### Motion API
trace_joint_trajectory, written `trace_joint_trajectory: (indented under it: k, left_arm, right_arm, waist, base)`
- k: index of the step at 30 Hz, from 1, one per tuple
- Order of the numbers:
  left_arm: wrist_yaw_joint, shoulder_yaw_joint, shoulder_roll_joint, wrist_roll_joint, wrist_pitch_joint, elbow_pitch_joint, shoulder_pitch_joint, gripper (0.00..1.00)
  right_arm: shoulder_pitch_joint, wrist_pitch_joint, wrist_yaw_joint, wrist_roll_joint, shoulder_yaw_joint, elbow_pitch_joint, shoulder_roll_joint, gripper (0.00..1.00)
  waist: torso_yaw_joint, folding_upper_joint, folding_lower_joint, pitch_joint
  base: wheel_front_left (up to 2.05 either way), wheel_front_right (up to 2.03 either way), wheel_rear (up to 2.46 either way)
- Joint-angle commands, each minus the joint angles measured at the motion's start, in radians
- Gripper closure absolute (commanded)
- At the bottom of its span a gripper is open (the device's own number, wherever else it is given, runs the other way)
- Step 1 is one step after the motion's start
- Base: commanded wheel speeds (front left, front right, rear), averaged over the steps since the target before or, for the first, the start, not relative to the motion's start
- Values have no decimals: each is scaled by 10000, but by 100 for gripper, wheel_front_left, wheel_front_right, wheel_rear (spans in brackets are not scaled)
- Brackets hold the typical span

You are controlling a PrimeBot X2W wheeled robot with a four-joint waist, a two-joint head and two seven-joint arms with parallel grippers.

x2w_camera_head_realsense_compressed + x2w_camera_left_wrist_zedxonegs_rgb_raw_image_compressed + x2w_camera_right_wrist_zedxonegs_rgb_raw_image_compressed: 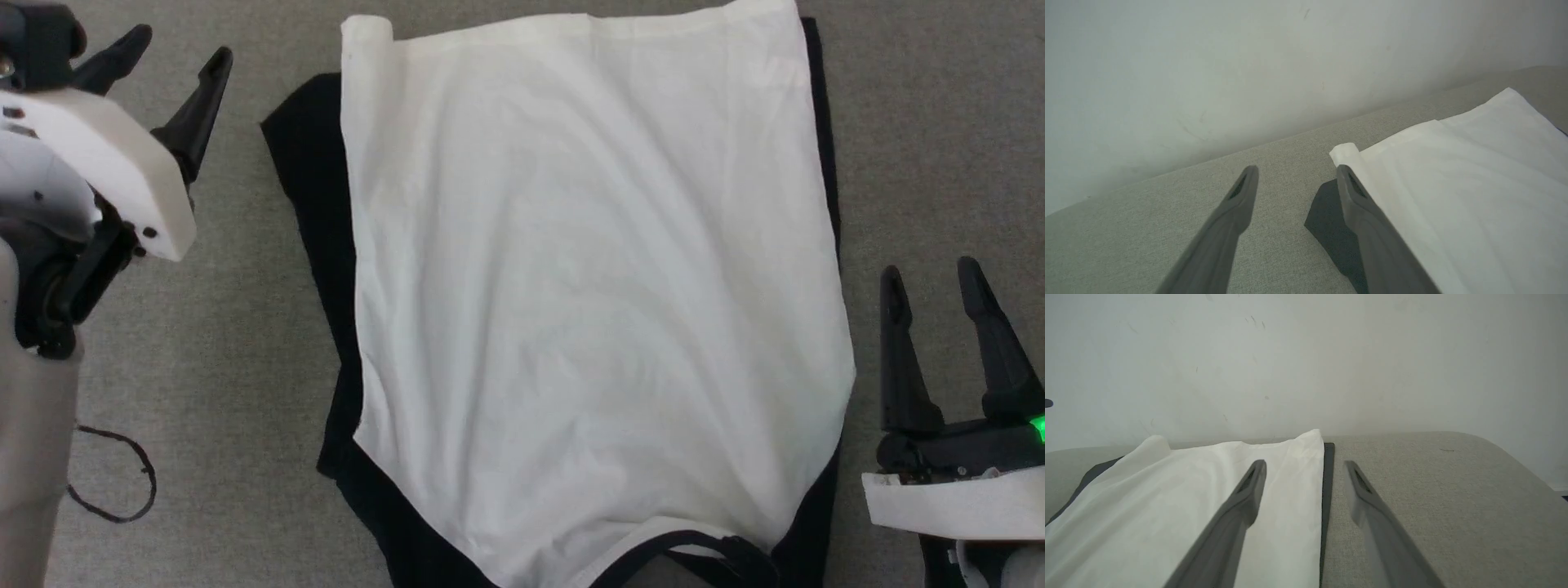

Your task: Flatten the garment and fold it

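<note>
head view: garment (pixel 588 286) lies spread on the grey fabric surface (pixel 939 122), cream body up, taking the middle of frame. black neckband (pixel 694 543) sits at the near edge and the hem at the far edge, so the collar end points toward the robot. black sleeve fabric (pixel 314 212) shows along the garment's left side and as a thin strip down its right side. the sleeves look tucked under the body, but can't confirm from this angle. far-left hem corner (pixel 365 33) is curled into a small roll. body is mostly flat with soft wrinkles. left gripper (pixel 180 47) is at upper left over bare surface, off the cloth, fingers spread, holding nothing. right gripper (pixel 931 273) is at lower right, just beside the garment's right edge and clear of it in this view, fingers also spread and empty. thin dark cord loop (pixel 114 474) lies on the surface at lower left, well apart from the garment. left wrist view: fingers apart above bare surface, the one on that view's right lined up with the rolled corner and a dark patch of sleeve, pale wall (pixel 1208 61) behind. right wrist view: fingers apart, one over cream cloth, the other over bare surface, with the black strip between them.
</note>
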Motion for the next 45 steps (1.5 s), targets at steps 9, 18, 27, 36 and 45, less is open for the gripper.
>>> trace_joint_trajectory:
  k: [9,18,27,36,45]
  left_arm:
    - [-135,-782,760,-860,2017,978,-967,0]
    - [-139,-898,846,-1384,2535,1295,-901,0]
    - [-139,-995,732,-1791,2592,1620,-836,100]
    - [-149,-947,723,-1832,1203,1986,-763,100]
    - [-80,130,848,-2020,-1100,1611,315,100]
  right_arm:
    - [-384,73,-6,-119,65,-108,24,0]
    - [-459,183,-6,-140,25,-162,24,0]
    - [-587,362,-6,-212,45,-190,24,0]
    - [-588,396,-6,-145,47,12,24,0]
    - [-301,180,-6,153,38,551,24,0]
  waist:
    - [-522,0,-2,1225]
    - [-544,0,-2,1482]
    - [-567,0,-2,1622]
    - [-607,0,-2,1328]
    - [-437,0,-2,-194]
  base:
    - [0,0,0]
    - [0,0,0]
    - [0,0,0]
    - [0,0,0]
    - [0,0,0]
